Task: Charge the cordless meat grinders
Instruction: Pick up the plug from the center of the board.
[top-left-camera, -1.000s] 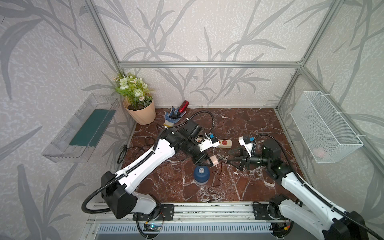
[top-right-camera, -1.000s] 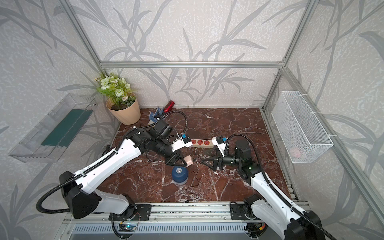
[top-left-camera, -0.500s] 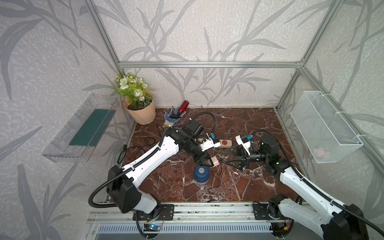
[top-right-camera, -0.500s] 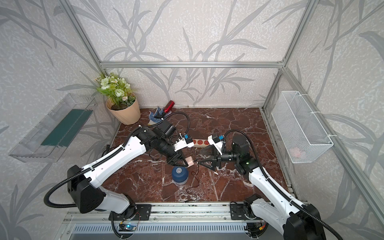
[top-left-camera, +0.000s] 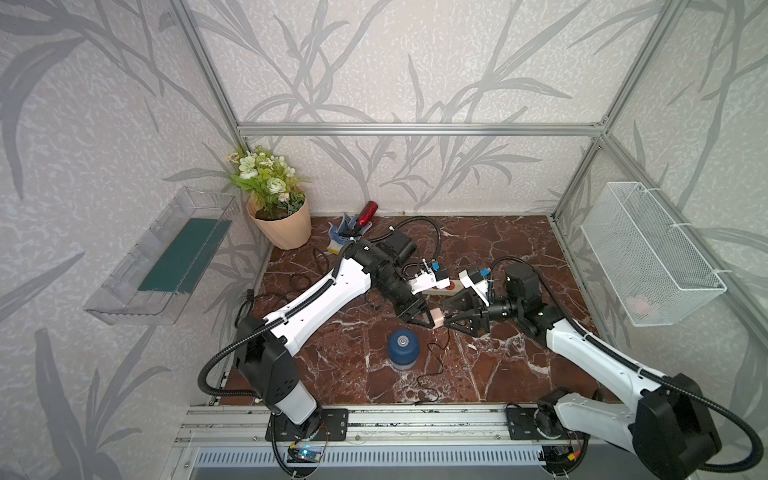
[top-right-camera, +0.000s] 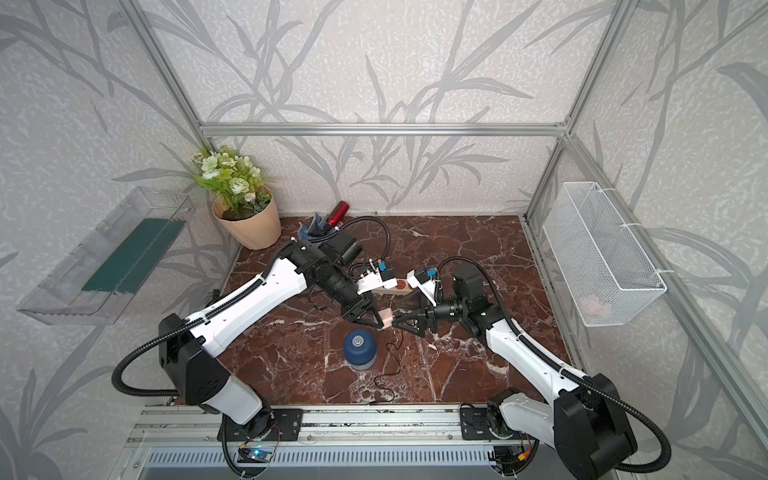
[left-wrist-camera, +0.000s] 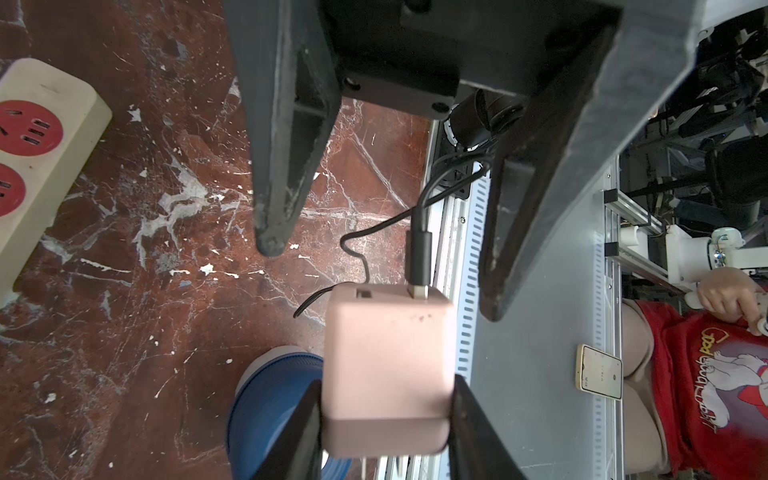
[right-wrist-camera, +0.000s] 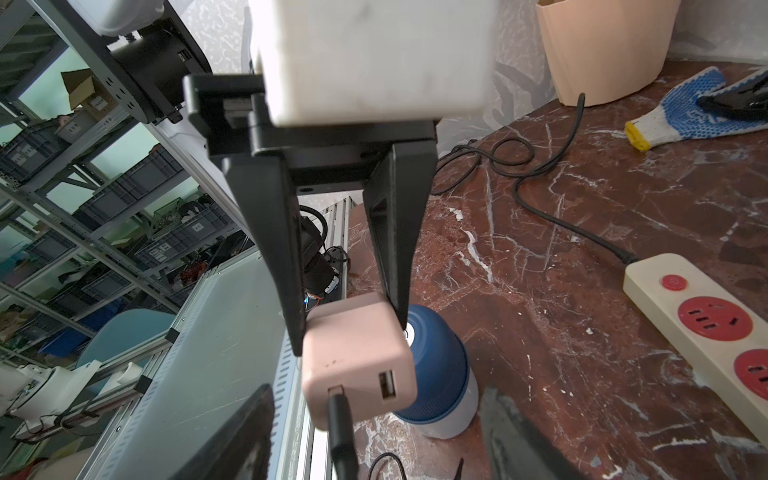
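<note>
The cordless meat grinder (top-left-camera: 402, 348) (top-right-camera: 359, 349), a squat dark blue dome with a silver button on a clear base, stands upright on the marble floor near the front. Just beyond it, above the floor, my left gripper (top-left-camera: 432, 321) (left-wrist-camera: 386, 399) is shut on a pink charger cube (left-wrist-camera: 386, 365) (right-wrist-camera: 357, 361). A black cable plug (right-wrist-camera: 340, 428) sits in one of the cube's USB ports. My right gripper (top-left-camera: 448, 314) (right-wrist-camera: 378, 395) faces the cube, open, its fingers either side of the plug without touching it. The thin cable (top-left-camera: 432, 365) trails on the floor beside the grinder.
A cream power strip (right-wrist-camera: 706, 324) (left-wrist-camera: 41, 137) with red sockets lies just behind the grippers. A flower pot (top-left-camera: 282, 224), a blue-dotted glove (right-wrist-camera: 685, 116) and a red cylinder (top-left-camera: 368, 212) sit at the back left. A wire basket (top-left-camera: 648, 253) and a clear shelf (top-left-camera: 166, 257) hang on the side walls.
My right gripper has moved left, closing in on the charger cube until its fingers flank the plug. The left gripper has kept hold of the cube in nearly the same spot.
</note>
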